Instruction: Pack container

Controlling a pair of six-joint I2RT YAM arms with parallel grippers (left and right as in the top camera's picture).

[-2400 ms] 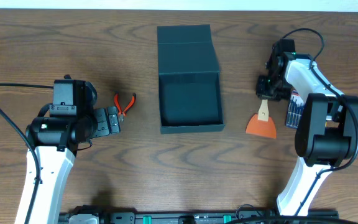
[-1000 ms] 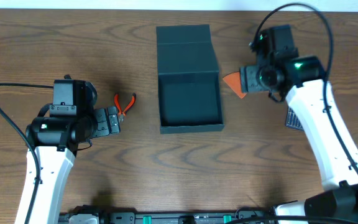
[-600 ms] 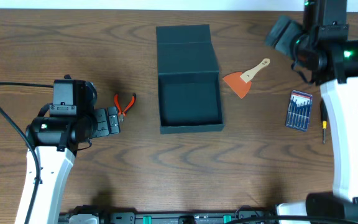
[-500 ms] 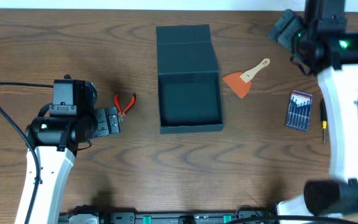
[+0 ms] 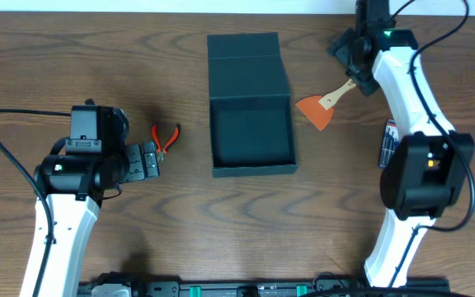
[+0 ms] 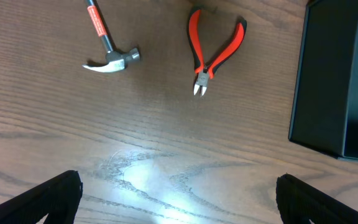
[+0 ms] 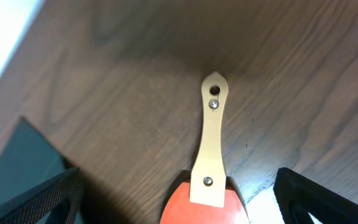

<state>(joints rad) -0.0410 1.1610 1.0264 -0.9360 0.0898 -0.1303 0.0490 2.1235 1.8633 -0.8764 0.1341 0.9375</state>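
Our right gripper point(image 5: 353, 64) gaped empty above the wooden-handled orange scraper point(image 7: 211, 149), upper right; we judged centring on its handle wise before closing. Our left gripper point(image 5: 149, 158) gaped empty too. The dark teal-grey cardboard box point(image 5: 252, 170) lay open mid-frame.

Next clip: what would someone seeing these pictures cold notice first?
The dark container sits open and empty at the table's middle, its lid flap folded back toward the far edge. Right of it lies an orange scraper with a pale wooden handle, and the right claw hovers open over it. Left of the container lie red-handled pliers.
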